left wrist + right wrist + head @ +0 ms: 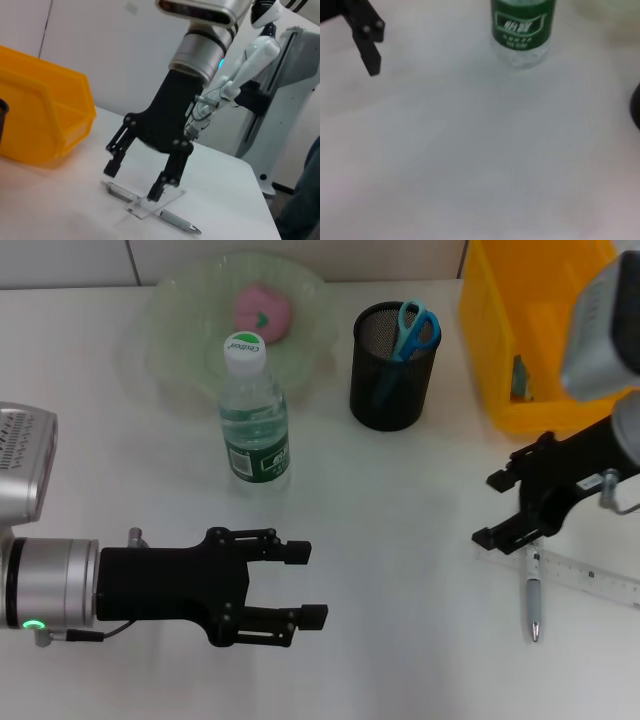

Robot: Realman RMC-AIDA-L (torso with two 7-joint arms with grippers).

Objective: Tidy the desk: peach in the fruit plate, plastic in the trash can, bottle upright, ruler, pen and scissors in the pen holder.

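Nearest the robot, the left hand (305, 583) hovers low over the white tabletop (400, 640), its fingers apart and holding nothing, pointing toward the robot's right. On the right side, the pen (534, 598) lies flat with its long axis running near to far, its tip toward the robot. The clear ruler (585, 576) crosses over the pen's far end, its long axis running left to right across the tabletop. The right hand (505, 508) is lowered over that crossing; its fingers are spread, and in the left wrist view one finger hovers above the ruler (152, 204) while the other hangs just beside the pen (150, 207), nothing gripped.

Farther back, left of centre, the bottle (253, 410) stands upright, cap up. To its right the black mesh pen holder (393, 368) stands with the blue-handled scissors (414, 330) in it, handles up. The yellow trash can (530, 330) sits at the far right. Farthest, behind the bottle, the peach (262, 310) rests in the fruit plate (180, 330).
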